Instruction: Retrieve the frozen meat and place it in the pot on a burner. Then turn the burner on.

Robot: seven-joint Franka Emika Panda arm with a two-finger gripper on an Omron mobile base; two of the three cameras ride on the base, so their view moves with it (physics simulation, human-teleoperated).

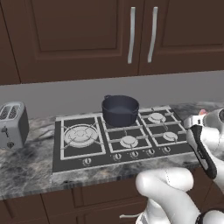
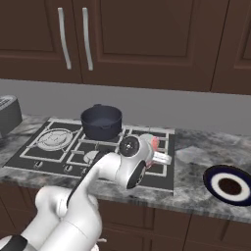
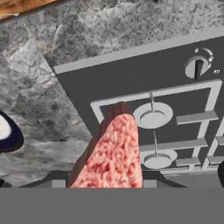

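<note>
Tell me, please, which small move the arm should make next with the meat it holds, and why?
Probably carry it left and back toward the pot. The end effector is closed on the frozen meat above the cooktop's right side, while the pot sits on a rear burner, open and with no meat visible in it. The burner knobs can wait until the meat is in.

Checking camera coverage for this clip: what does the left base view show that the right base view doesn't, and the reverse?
Left base view alone: the whole silver toaster on the counter's left. Right base view alone: a dark blue round plate on the grey marbled counter and the pinkish-red frozen meat at the gripper. Both: the dark grey-blue pot on the black cooktop.
</note>
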